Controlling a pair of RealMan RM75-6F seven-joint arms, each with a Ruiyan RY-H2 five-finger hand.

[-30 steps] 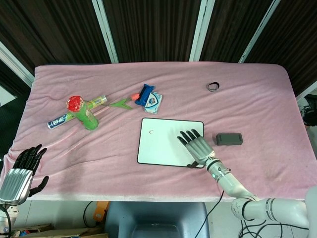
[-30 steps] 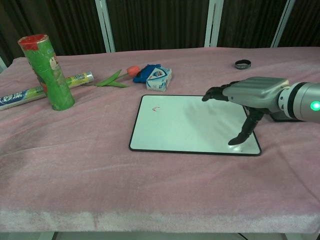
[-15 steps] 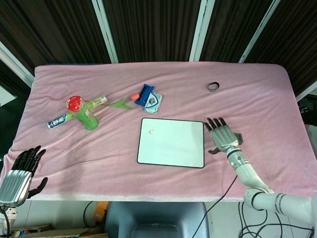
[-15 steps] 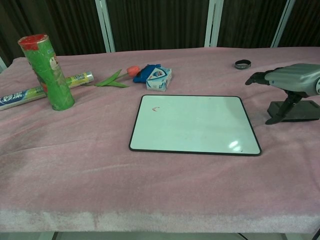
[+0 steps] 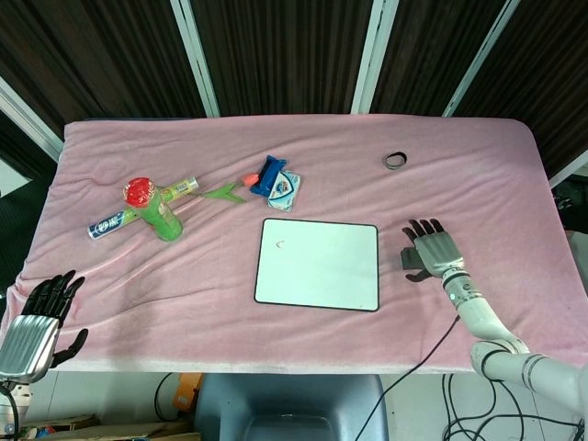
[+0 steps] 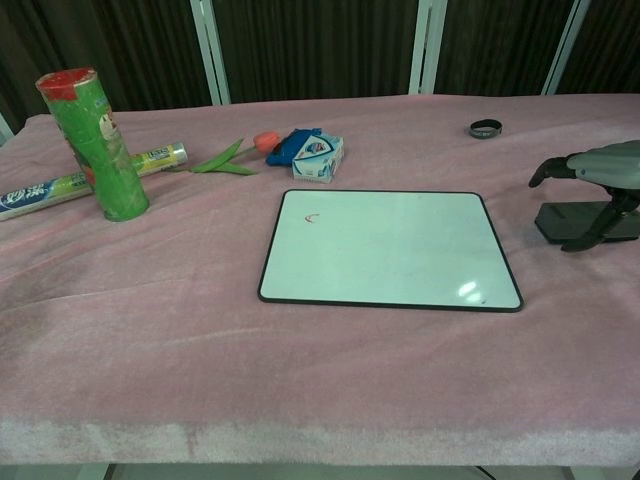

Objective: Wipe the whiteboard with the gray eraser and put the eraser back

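Chest view showed my right hand (image 6: 600, 172) open, fingers spread, hovering over the gray eraser (image 6: 580, 222) lying on the cloth just right of the whiteboard (image 6: 390, 248), so I judged pickup came next: lower and close.

Bright, even overhead light falls on the pink cloth (image 5: 478, 156), with only soft, short shadows beside objects. A small glare spot shows on the whiteboard (image 6: 385, 245) near its front right corner. Both views are sharp; the backdrop is dark.
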